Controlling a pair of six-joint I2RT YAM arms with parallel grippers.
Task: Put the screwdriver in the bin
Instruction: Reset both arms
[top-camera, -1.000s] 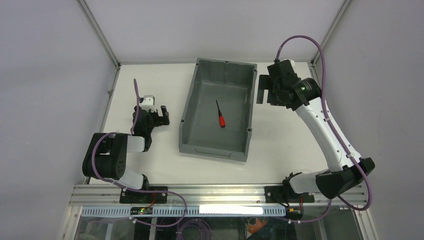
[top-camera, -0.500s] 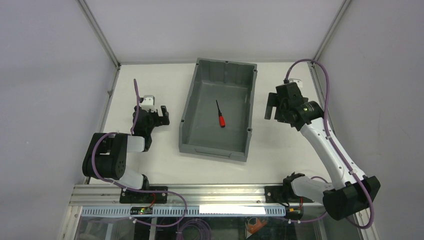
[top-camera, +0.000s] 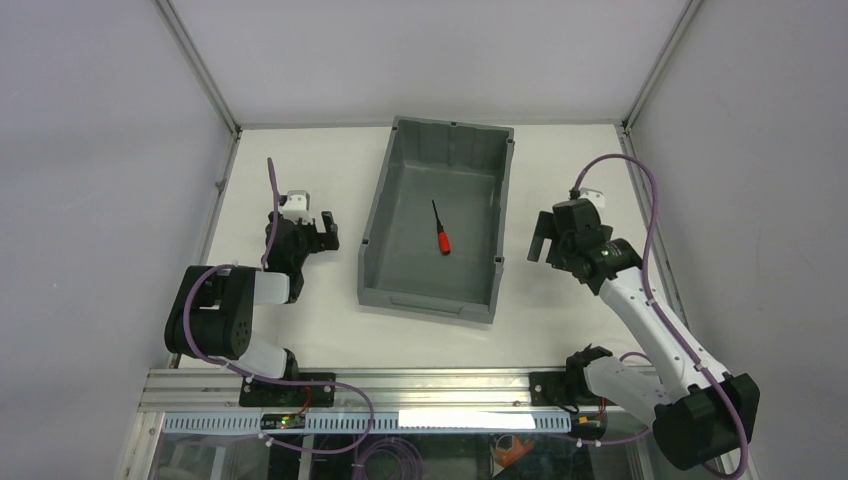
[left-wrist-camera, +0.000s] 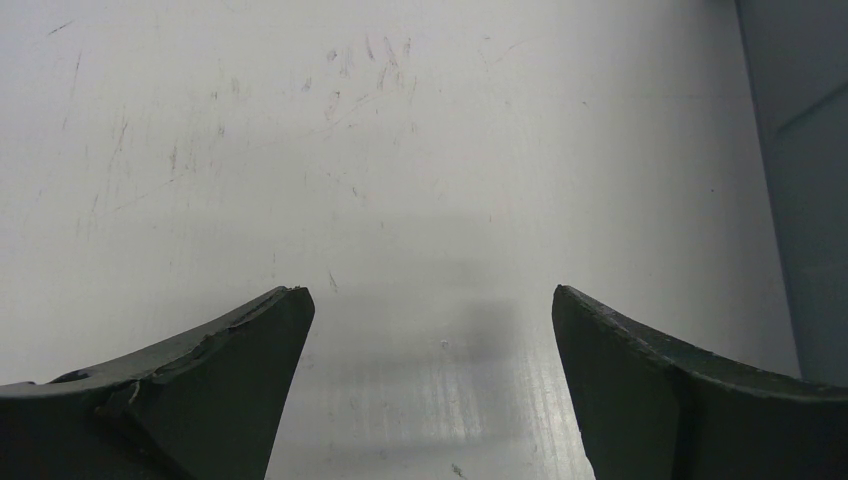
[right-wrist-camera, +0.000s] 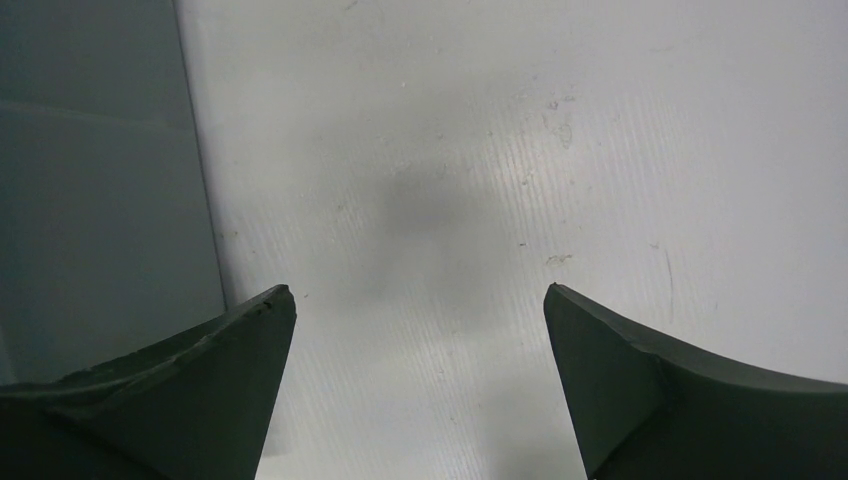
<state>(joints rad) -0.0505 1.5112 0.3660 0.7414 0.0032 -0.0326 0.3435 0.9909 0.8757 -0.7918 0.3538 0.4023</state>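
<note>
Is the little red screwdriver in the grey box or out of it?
In. The screwdriver lies flat on the floor of the bin, inside its walls, with nothing holding it.

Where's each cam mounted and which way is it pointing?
Top external: above and behind the bases, looking down on table, bin and screwdriver inside it; both arms, left gripper, right gripper visible.
Left wrist: on that wrist, facing down at bare table; own fingers spread at bottom.
Right wrist: likewise, own fingers spread.
Shared: both wrist views catch the bin's outer wall at one edge.
</note>
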